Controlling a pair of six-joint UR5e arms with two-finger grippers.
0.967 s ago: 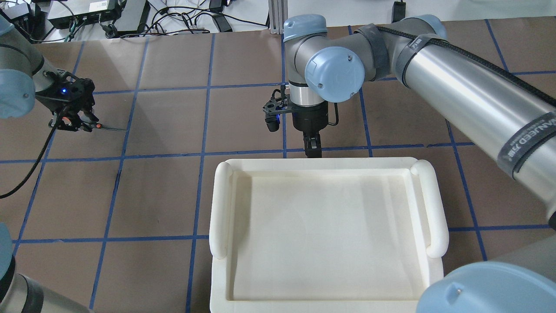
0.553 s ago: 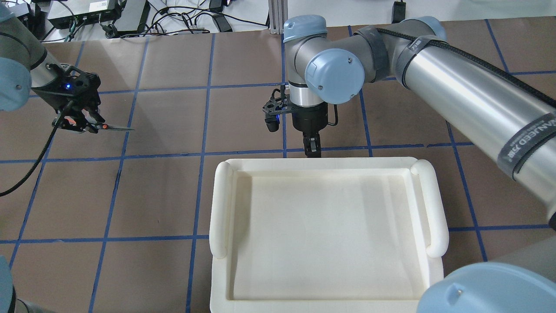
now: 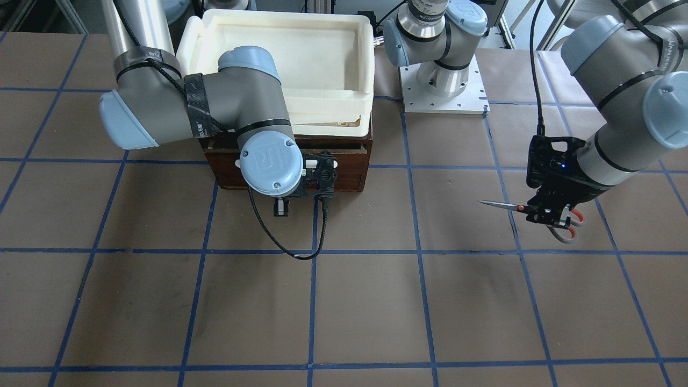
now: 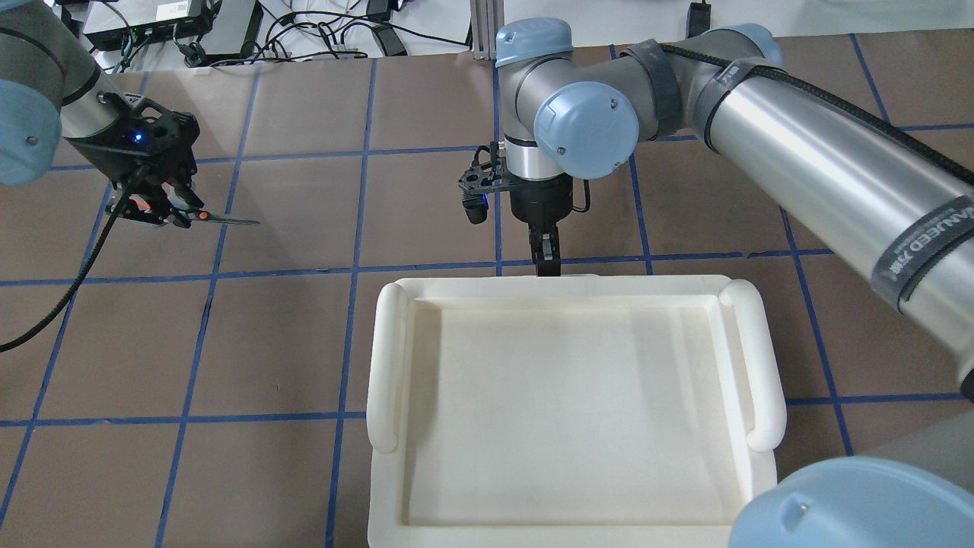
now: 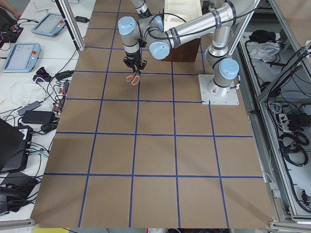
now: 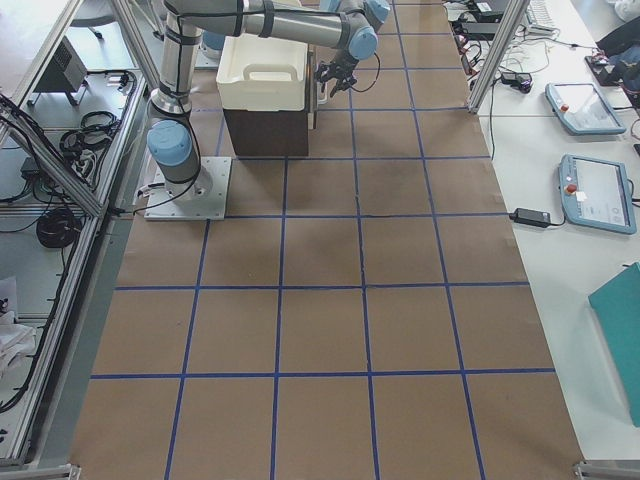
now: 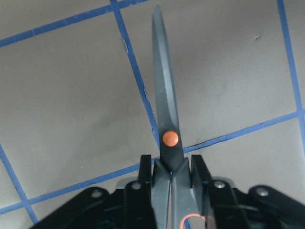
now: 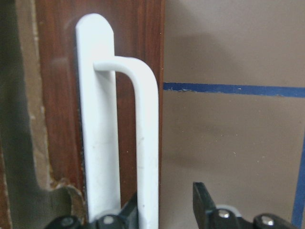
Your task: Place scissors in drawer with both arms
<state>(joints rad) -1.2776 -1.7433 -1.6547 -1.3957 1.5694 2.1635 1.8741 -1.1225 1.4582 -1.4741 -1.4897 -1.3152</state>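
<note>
Scissors [image 3: 520, 207] sit clamped in the left gripper [image 3: 548, 214] in the front-facing view, blades together and level, handle loops behind its fingers, well apart from the drawer [image 3: 349, 158]. Overhead, the right gripper [image 4: 546, 259] points down just beyond the white tray [image 4: 384, 365]. On the left wrist camera, the fingers [image 7: 145, 167] pinch just behind the orange pivot [image 7: 170, 138]. On the right wrist camera, the jaws stand apart with the drawer's white handle [image 8: 145, 143] between them, near one finger and clear of the other.
</note>
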